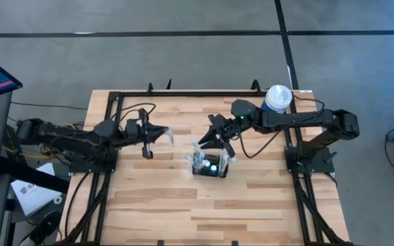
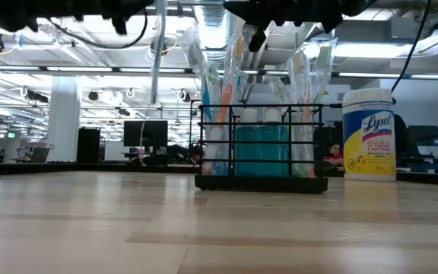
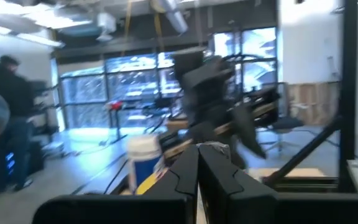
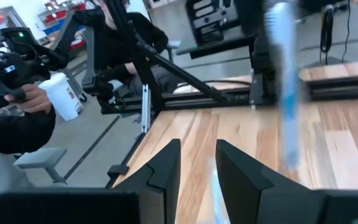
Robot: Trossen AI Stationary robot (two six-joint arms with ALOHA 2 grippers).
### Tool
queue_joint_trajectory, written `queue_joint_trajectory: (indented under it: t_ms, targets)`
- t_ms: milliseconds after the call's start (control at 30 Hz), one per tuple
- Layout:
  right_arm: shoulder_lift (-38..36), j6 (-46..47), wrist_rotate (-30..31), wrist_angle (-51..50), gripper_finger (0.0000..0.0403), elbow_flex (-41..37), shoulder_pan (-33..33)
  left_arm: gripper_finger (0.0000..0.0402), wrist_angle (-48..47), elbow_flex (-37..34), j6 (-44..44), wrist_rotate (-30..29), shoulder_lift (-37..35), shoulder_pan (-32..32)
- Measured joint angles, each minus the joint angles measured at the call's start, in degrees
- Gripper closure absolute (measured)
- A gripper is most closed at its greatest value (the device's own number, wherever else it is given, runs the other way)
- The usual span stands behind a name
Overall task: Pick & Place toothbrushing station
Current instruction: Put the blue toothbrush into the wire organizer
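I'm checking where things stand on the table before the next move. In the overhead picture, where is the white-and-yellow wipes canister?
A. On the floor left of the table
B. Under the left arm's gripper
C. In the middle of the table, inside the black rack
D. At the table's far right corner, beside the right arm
D: in the high view the wipes canister stands at the table's far right corner, apart from the toothbrushing station mid-table.

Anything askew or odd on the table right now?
Nothing stands out. The toothbrushing station sits flat and upright on the table, brushes standing in it, nothing spilled. The wipes canister also stands upright, near the table's far right corner.
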Motion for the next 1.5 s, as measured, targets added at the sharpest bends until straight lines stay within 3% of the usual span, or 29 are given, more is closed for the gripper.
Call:
queue_joint_trajectory:
  t_ms: [267, 567, 1100, 1500]
  targets:
    - [0.0, -0.4, 0.0, 5.7, 0.0310, 0.0, 2.1, 0.0401, 0.1, 4.1, 2.2, -1.5, 1.4, -7.3]
    - [0.0, -0.6, 0.0, 10.6, 0.0310, 0.0, 4.5, 0.0401, 0.8, 11.0, 3.2, -2.0, 9.9, -11.7]
    - [0.1, -3.6, 0.0, 12.4, 0.0310, 0.0, 6.4, 0.0401, 1.1, 21.5, 4.7, -1.9, 22.6, -13.7]
    - [0.1, -5.2, 0.0, 12.3, 0.0310, 0.0, 8.0, 0.0401, 1.7, 22.4, 4.3, -1.8, 23.6, -13.7]
